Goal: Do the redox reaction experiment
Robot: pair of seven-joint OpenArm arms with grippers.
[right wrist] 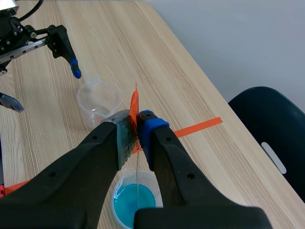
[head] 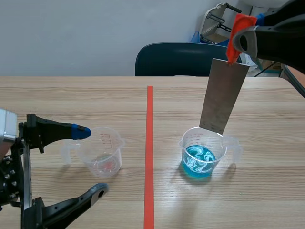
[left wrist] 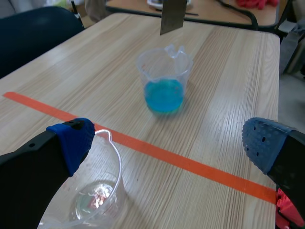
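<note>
- R gripper (right wrist: 138, 128) is clamped on the orange-red tab (head: 237, 28) at the top of the metal strip (head: 223, 95). Fingers are pinched nearly together, with only tab and strip between them.
- The strip hangs roughly upright, slightly tilted, held high over the right half of the table (head: 267, 191).
- Its lower end is over the blue-liquid beaker (head: 202, 155). In the scene view the edge overlaps the beaker's far rim, but the L wrist view shows it above the rim with a gap. I read it as not yet in the liquid.
- The blue beaker stands right of the tape line (head: 149, 157). The liquid fills about the lower third, with pale swirls on the surface.
- L gripper (left wrist: 167, 145) is wide open and holds nothing. The clear beaker (head: 101, 152) sits off to one side, by its far finger. One pad is at or just over the rim, and I can't tell if it touches.
- The clear beaker looks near-empty. There's a small reddish glint at the bottom, and I can't say what it is.
- Progress, my est.: the strip is picked up and lined up over the soln, so setup is done. The dip itself is left, i.e. lowering the strip into the blue liquid.
- Next move needs a straight descent inside the rim. The light plastic beaker could tip if the strip catches its wall.
- Dark chair (head: 181, 59) sits beyond the far edge, not involved.
</note>
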